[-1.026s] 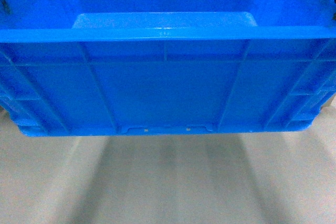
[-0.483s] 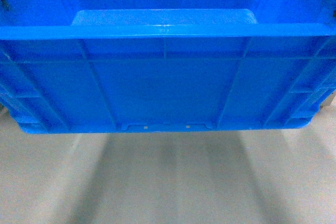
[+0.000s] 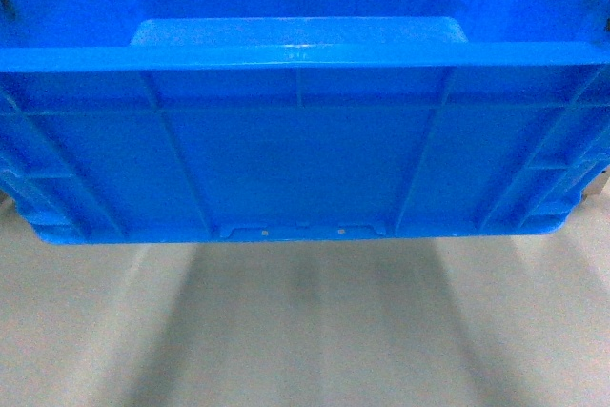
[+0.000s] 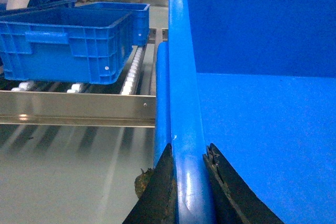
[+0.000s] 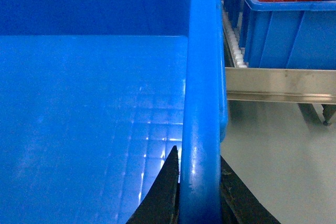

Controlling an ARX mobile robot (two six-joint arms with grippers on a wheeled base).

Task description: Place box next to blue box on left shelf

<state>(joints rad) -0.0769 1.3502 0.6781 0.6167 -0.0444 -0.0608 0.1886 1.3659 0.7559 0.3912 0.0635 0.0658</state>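
The box, a large bright-blue open-top crate with ribbed walls, fills the upper head view and hangs above the grey floor. My left gripper is shut on the box at its left rim. My right gripper is shut on the box at its right rim. Ahead on the left stands the left shelf, a silvery rail with pale rollers. A blue box rests on it, left of my crate's front corner. Neither gripper is visible in the head view.
Another blue crate sits behind the blue box on the rollers. To the right, a second metal rail carries a blue crate holding red items. Grey floor lies below and before the shelves.
The box has risen very slightly in the head view over the last second. Both grips look unchanged.
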